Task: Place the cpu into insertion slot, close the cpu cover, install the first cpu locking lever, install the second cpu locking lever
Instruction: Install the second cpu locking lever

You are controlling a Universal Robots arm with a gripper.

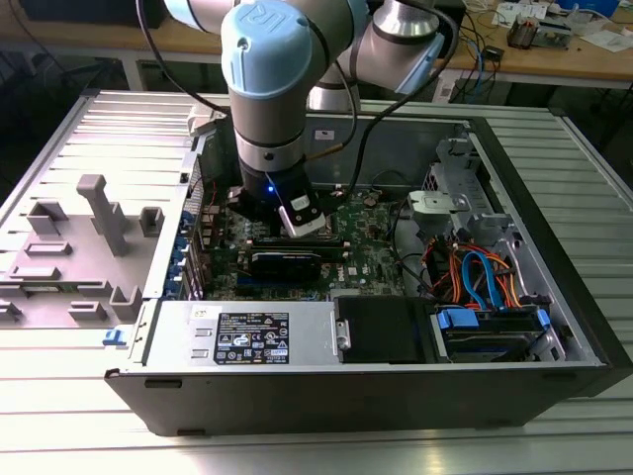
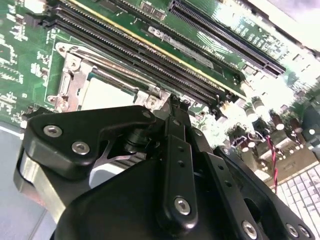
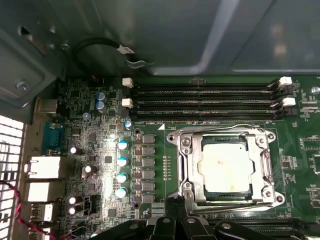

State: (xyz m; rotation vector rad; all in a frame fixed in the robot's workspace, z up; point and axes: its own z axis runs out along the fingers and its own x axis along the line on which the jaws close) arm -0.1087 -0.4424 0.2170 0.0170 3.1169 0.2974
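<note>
The cpu [image 3: 225, 167], pale silver-grey on top, lies flat in the insertion slot [image 3: 274, 199] on the green board. The cpu cover [image 3: 189, 165], a silver frame, is folded down around it. Thin wire levers run along two sides of the socket, one of them [image 3: 220, 127] beside the memory slots. My gripper [image 3: 174, 202] is shut, with nothing visible between its fingertips, which sit at the socket's edge. In the second wrist view its black linkage [image 2: 172, 165] fills the foreground, tip [image 2: 172, 100] next to the cover [image 2: 67, 82] and the cpu [image 2: 107, 95].
The arm [image 1: 267, 89] reaches down into the open computer case [image 1: 554, 228]. Long black memory slots [image 3: 205, 102] run beside the socket. A power supply [image 1: 247, 332], drive bay and coloured cables [image 1: 475, 277] take up the case's near side. A grey fixture tray [image 1: 79, 247] lies on the exterior view's left.
</note>
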